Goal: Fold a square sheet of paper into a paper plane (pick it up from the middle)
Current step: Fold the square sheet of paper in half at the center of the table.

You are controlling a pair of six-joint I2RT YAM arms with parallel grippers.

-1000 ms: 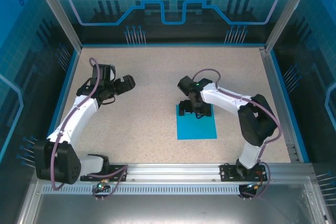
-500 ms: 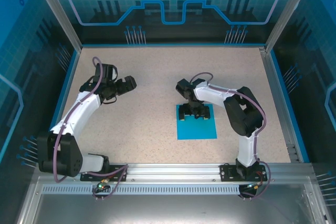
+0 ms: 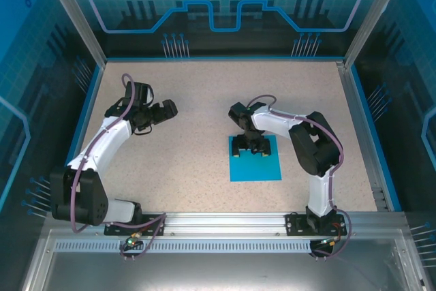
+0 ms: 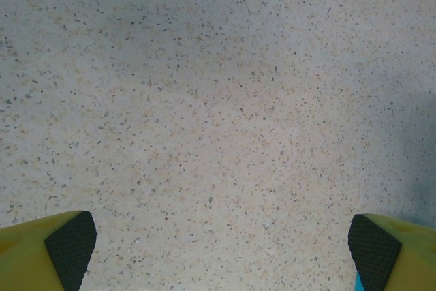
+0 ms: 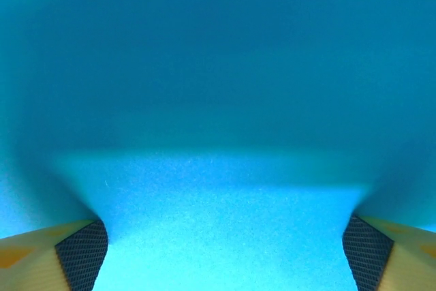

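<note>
Top external: we see right gripper spread wide over 12 o'clock edge of sheet; left gripper apart, 10 o'clock.

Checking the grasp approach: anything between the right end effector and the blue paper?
Nothing visible. The right end effector is open over the far part of the square sheet of paper, and the wrist view shows bare teal paper between its fingers.
</note>
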